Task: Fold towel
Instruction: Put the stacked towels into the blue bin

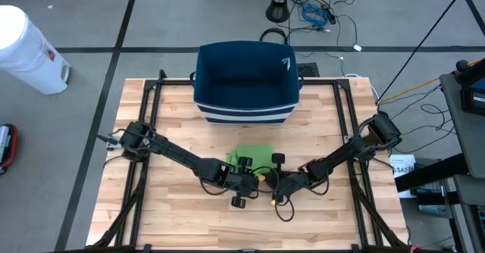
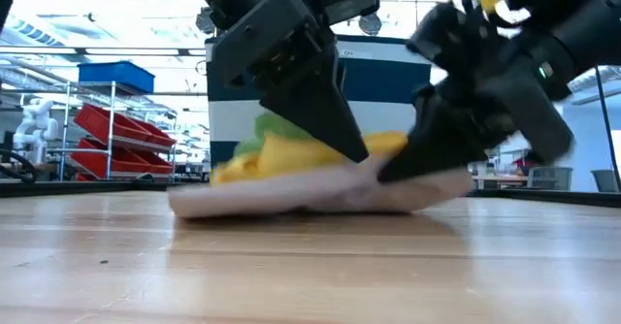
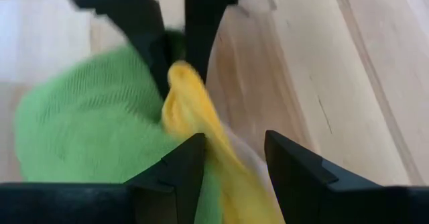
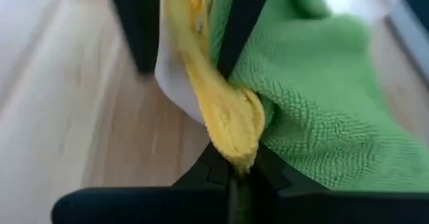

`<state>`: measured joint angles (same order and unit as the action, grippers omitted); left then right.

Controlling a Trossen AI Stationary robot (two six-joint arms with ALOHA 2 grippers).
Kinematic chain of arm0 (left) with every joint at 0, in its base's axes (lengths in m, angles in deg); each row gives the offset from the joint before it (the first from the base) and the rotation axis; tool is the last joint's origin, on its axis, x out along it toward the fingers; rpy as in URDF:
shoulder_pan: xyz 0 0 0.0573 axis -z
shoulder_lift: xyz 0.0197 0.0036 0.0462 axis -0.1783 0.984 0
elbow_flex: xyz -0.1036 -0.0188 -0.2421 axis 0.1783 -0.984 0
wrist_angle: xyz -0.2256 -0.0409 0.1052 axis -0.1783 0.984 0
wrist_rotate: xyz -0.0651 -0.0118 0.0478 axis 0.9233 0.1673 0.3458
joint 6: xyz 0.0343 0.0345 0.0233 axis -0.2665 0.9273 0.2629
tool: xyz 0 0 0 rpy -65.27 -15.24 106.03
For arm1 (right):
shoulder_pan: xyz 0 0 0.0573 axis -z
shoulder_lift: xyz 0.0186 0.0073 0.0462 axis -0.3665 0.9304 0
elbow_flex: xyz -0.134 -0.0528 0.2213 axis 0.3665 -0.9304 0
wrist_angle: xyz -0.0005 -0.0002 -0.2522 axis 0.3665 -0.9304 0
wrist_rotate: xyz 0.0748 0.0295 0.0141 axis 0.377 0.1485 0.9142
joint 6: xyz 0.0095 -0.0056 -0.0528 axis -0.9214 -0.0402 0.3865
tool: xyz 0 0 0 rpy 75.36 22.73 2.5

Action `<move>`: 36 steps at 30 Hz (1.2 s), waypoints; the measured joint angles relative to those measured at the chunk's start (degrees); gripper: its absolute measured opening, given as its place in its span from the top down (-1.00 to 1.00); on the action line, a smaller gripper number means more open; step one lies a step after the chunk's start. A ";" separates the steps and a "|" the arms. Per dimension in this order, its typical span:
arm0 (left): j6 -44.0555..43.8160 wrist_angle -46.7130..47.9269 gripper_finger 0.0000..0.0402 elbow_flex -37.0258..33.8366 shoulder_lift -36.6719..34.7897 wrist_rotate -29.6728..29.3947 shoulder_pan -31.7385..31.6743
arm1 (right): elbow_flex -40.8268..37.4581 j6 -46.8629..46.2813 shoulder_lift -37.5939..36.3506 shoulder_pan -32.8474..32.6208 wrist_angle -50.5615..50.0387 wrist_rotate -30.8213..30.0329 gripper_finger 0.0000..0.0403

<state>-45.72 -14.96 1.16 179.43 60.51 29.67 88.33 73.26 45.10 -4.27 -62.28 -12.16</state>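
Observation:
A green towel (image 1: 251, 156) lies bunched at the table's middle, with a yellow layer (image 2: 291, 157) and a white layer (image 2: 291, 196) under it; the white one rests on the wood. My left gripper (image 3: 234, 163) comes from the left and is part open around the near, yellow-and-white edge. My right gripper (image 4: 240, 174) comes from the right and is shut on the same yellow edge, close beside the left one. In the high view the two grippers (image 1: 256, 179) (image 1: 268, 182) almost meet. My left gripper has the bunched yellow and white edge (image 3: 224, 160) between its two fingers, several layers thick. The fingers slant down from the table's left. The pile below stays on the table. My right gripper pinches the yellow edge's folded tip (image 4: 236, 140) between its shut fingers. It slants down from the table's right. The edge is raised a little above the wood, and the green cloth (image 4: 322, 117) lies beside it.
A dark blue bin (image 1: 246, 82) with a white stripe stands open at the table's far middle, just behind the towels. A black frame (image 1: 151, 94) runs along the table's sides. Bare wood (image 1: 189, 223) lies near the front edge.

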 joint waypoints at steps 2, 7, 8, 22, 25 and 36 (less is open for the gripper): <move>0.51 -1.13 0.18 0.00 0.00 -1.32 0.01 | 0.01 0.00 -1.39 0.42 1.38 -0.09 0.95; 0.61 -1.09 0.18 0.02 -0.04 -7.77 -0.03 | -0.01 0.32 -4.19 1.35 3.05 -1.06 0.95; 0.90 -1.10 0.18 0.02 -0.07 -10.92 0.08 | -0.01 0.15 -4.69 1.56 2.96 -1.52 0.95; 14.10 -7.91 0.18 0.00 0.00 -22.46 1.84 | 0.34 -6.35 -5.82 3.01 1.65 1.34 0.95; 14.13 -8.25 0.12 0.02 1.01 -21.43 1.67 | 0.34 -6.47 -5.82 3.45 1.27 2.20 0.95; 6.70 -10.65 -0.57 0.02 1.66 -20.25 1.18 | 0.34 -6.25 -5.84 3.75 1.63 2.85 0.94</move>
<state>-39.02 -25.61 1.18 181.09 40.26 30.85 88.66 67.01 39.26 -0.52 -60.66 -9.31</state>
